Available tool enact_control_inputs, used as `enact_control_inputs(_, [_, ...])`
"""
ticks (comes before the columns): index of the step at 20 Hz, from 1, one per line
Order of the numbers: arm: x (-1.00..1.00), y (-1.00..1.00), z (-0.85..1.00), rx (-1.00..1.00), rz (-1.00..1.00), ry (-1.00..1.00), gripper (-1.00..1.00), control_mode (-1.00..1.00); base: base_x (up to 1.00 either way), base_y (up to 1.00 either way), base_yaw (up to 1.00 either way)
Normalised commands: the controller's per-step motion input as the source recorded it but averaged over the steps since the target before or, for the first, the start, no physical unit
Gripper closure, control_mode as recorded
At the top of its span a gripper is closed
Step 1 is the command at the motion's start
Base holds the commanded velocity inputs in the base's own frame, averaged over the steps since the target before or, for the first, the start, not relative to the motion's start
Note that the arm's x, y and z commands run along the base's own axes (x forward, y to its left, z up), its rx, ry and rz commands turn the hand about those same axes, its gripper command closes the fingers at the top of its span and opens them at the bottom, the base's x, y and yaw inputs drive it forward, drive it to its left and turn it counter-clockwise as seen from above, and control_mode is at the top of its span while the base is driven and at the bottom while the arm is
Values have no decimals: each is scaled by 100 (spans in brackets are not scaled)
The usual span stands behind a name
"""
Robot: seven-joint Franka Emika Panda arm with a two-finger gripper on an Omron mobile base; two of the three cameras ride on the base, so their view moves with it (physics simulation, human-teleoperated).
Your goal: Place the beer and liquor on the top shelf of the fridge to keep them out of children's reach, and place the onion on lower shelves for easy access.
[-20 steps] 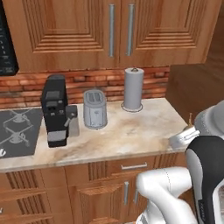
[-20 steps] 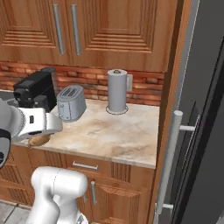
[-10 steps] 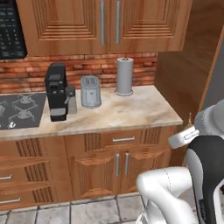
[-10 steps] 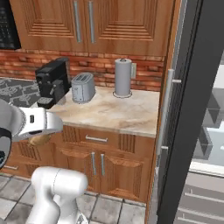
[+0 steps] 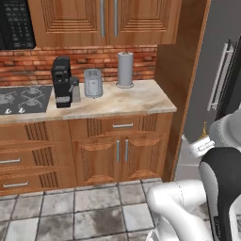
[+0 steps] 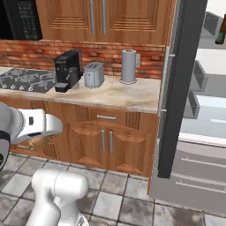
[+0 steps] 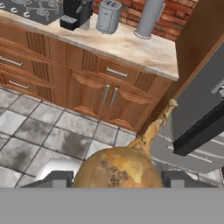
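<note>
Hand view: the onion (image 7: 117,169) sits between the two dark fingertips (image 7: 52,179), clamped at its widest, with its thin stem pointing up and away from the gripper (image 7: 116,181) toward the fridge (image 7: 199,109). No writing can be read on anything here; any label on the beer (image 6: 220,32) is too small to tell.

From the left base view, the white arm rises at lower right with the wrist bent outward, and the onion's stem tip (image 5: 204,127) pokes up just above the hand, in front of the dark fridge door (image 5: 221,75). In the right base view the forearm reaches across the lower left and the onion (image 6: 37,142) shows as a tan patch under the hand.

Beyond the gripper, on the marble counter (image 7: 131,46), stand one black coffee machine (image 7: 76,13), one grey toaster (image 7: 107,16) and one paper-towel roll (image 7: 148,17), in a row against the brick wall. One stovetop (image 7: 33,8) lies farther left of them. To the gripper's right the fridge stands open, several glass shelves (image 6: 212,66) and grey door bins (image 6: 194,97) showing, and one slim brown beer bottle stands high up at the picture's edge, well apart from the hand.
</note>
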Motion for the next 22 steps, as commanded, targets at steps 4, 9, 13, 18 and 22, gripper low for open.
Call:
enact_control_inputs(4, [0,0,0,0,0,0,100,100,-77,-36,0])
enact_control_inputs(9, [0,0,0,0,0,0,100,100,-53,-52,0])
enact_control_inputs(13, [0,0,0,0,0,0,100,100,-14,-82,-4])
enact_control_inputs(18, [0,0,0,0,0,0,100,100,0,-87,-4])
enact_control_inputs(22, [0,0,0,0,0,0,100,100,0,-85,-2])
